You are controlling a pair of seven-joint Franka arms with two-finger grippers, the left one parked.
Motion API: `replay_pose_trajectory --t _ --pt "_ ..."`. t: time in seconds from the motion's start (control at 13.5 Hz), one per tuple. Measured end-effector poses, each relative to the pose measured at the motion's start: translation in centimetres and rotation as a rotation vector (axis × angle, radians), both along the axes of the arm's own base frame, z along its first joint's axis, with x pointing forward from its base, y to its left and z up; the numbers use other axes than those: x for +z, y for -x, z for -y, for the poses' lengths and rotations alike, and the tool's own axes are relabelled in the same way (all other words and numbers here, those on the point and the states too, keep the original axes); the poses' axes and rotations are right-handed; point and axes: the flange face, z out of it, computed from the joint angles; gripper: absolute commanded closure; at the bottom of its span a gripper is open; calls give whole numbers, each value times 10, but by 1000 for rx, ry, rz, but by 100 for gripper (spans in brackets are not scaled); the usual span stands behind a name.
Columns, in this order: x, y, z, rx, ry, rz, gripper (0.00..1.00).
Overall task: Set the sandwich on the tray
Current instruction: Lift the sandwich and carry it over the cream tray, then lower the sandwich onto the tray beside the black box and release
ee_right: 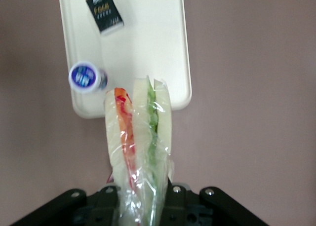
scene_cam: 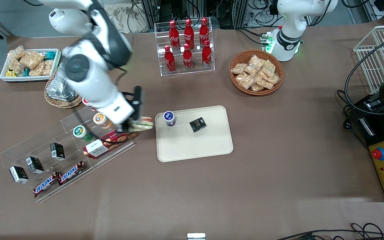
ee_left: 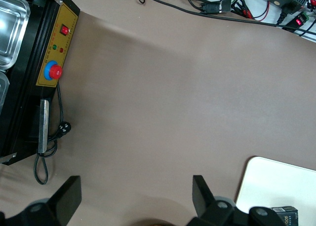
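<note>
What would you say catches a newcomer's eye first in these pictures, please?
Most striking is the pincer shut on the sandwich, carried above the table beside the tray, toward the working arm's end. On the tray stand a blue-lidded cup and a small black box. Farther from the front camera, red cola bottles fill a clear rack.

Readable: "SNICKERS" on two bars [scene_cam: 59,179] nearer the front camera than the gripper [scene_cam: 132,125], which grips the sandwich [scene_cam: 142,123], and white Coca-Cola script on red bottles [scene_cam: 188,43] farther from that camera.
</note>
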Motion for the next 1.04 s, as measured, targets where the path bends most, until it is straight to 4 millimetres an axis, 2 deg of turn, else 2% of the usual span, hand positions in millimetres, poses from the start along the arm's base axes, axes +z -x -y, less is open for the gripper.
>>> replay_pose_trajectory --t 0.22,0.44,0.67,0.81,1.04 --pt "-38 -1 -57 63 12 23 100" --pt "-73 -20 -99 87 11 47 100" --pt "-124 -22 -142 134 -11 103 100" --pt "-159 -19 -159 156 -22 131 100" --pt "-198 -17 -167 168 -24 150 100"
